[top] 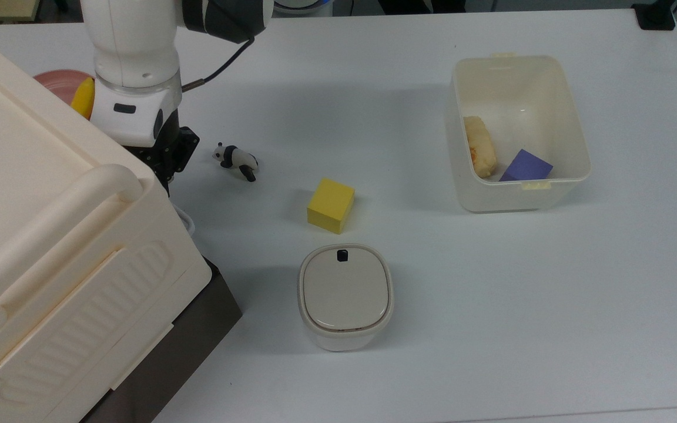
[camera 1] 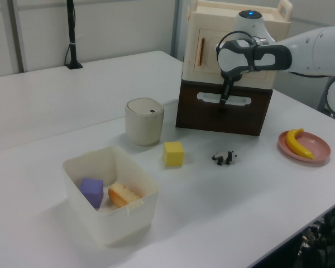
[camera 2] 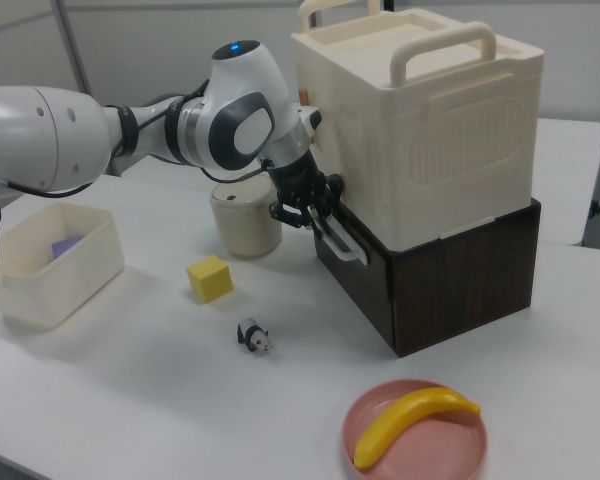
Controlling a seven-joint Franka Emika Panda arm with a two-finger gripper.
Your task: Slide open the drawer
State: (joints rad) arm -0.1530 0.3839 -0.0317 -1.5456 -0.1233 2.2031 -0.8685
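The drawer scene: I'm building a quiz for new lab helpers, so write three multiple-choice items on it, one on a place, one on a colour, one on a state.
1. Where is the banana?
A. on the pink plate
B. in the white tub
C. on the lidded pot

2. What colour is the block lying loose on the table?
A. purple
B. yellow
C. red

3. How is the drawer now?
A. pulled far out
B. taken out and on the table
C. in its place, with the gripper at its white handle

Answers: 1 A, the right view shows it lying on the plate. 2 B, the top view shows a yellow cube. 3 C, the left view shows the front roughly level with the wood base.
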